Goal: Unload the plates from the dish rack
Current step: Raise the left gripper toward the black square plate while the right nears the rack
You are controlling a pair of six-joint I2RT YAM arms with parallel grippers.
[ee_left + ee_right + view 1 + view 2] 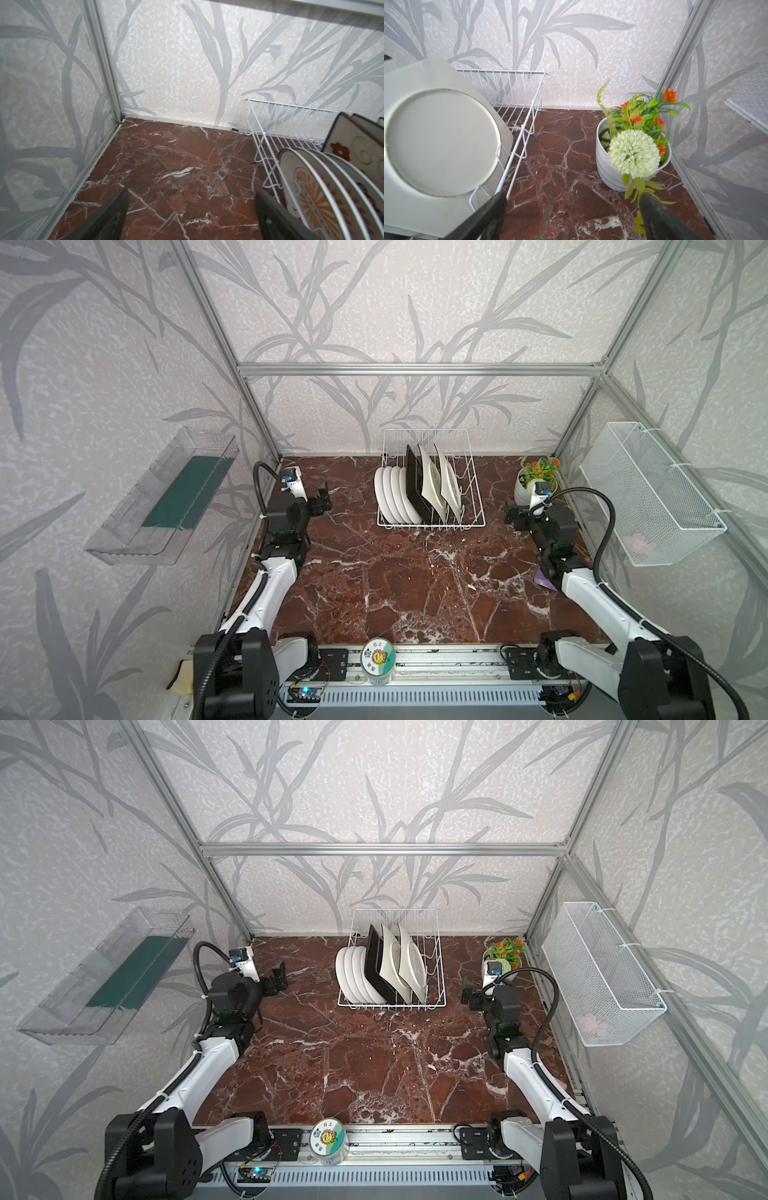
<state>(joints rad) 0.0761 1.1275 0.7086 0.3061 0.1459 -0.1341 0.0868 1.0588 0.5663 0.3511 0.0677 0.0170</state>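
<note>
Both wide open, empty: left pincer (323, 499) and right pincer (509, 513) flank the plates (392, 495) in the dish rack (457, 525) — best pinch the nearest rim, lift straight up.

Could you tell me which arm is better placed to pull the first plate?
Probably left: the open left gripper sits near the round plates; the black and square plates in the dish rack separate the right gripper from them.
</note>
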